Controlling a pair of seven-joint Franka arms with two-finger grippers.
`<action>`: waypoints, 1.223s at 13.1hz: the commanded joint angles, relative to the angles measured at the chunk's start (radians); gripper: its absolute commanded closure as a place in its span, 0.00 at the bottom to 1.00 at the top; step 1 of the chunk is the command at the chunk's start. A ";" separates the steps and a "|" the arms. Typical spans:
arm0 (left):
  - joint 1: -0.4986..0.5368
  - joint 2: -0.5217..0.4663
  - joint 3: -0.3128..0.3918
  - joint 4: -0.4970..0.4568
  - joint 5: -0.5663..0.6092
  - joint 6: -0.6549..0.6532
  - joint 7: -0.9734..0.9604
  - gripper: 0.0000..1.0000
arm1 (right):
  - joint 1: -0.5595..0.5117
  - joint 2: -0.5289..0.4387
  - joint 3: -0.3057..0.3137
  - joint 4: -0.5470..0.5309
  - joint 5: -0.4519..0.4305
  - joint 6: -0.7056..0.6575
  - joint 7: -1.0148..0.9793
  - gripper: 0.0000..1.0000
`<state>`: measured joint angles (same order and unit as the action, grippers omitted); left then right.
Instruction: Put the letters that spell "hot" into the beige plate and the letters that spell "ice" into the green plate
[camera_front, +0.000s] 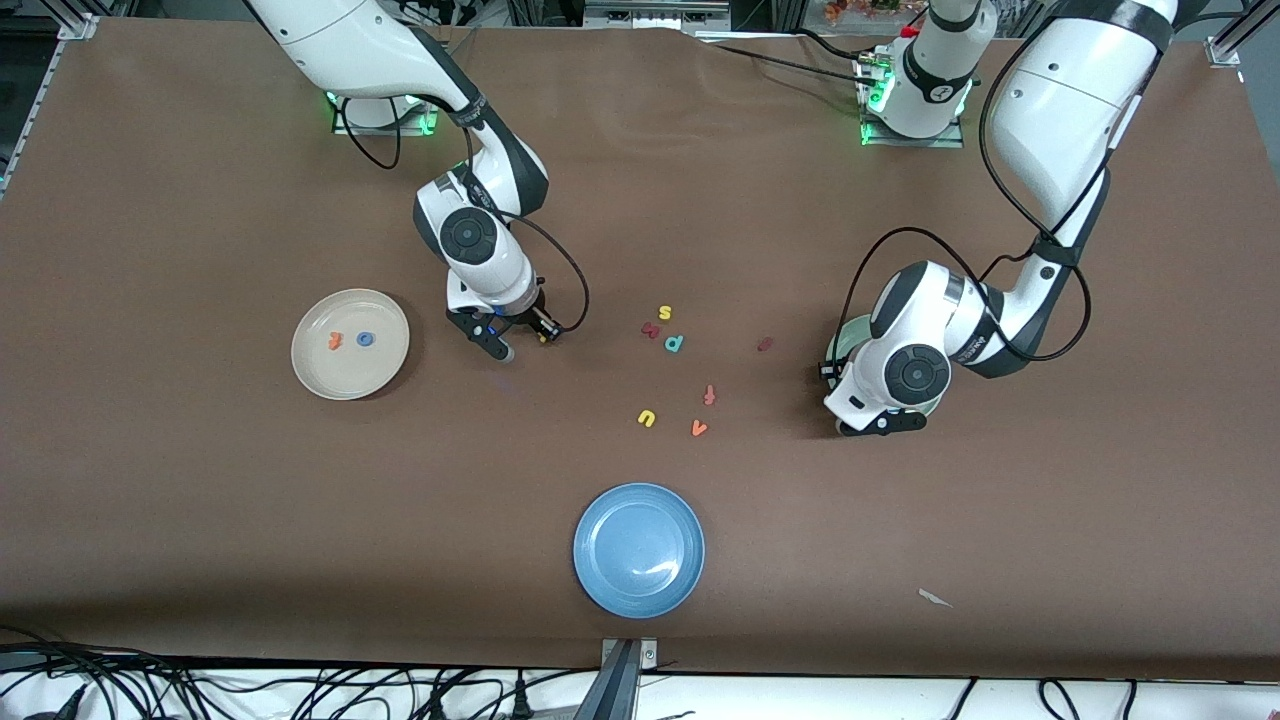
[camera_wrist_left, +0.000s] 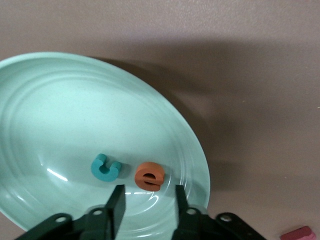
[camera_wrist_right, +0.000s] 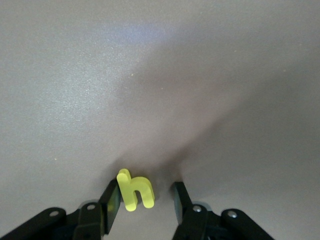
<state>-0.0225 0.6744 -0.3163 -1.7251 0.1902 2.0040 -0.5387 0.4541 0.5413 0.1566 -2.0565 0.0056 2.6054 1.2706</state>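
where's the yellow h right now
In the right wrist view the yellow h stands between the right gripper's open fingers, touching one; that gripper is over bare table beside the beige plate.

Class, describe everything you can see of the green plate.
The green plate is round, shallow and pale mint, glossy like glazed ceramic, with faint rings inside its rim. It sits flat on the brown table at the left arm's end, largely hidden under that arm in the front view. Two small foam letters lie in it side by side, a teal c and an orange e. The left gripper hangs just above it, fingers apart, with nothing between them.
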 joint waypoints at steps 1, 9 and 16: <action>0.001 -0.030 -0.004 0.006 0.017 -0.013 0.003 0.00 | 0.005 -0.003 -0.016 -0.017 -0.009 0.016 -0.019 0.52; -0.017 -0.044 -0.110 0.021 0.015 -0.011 0.016 0.01 | 0.005 -0.009 -0.016 -0.016 -0.009 0.012 -0.034 0.71; -0.053 -0.033 -0.155 0.002 0.018 -0.002 0.174 0.03 | 0.001 -0.026 -0.040 0.108 -0.010 -0.243 -0.100 0.81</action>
<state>-0.0726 0.6437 -0.4648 -1.7150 0.1902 2.0018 -0.4099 0.4538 0.5325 0.1323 -1.9794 0.0030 2.4276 1.2026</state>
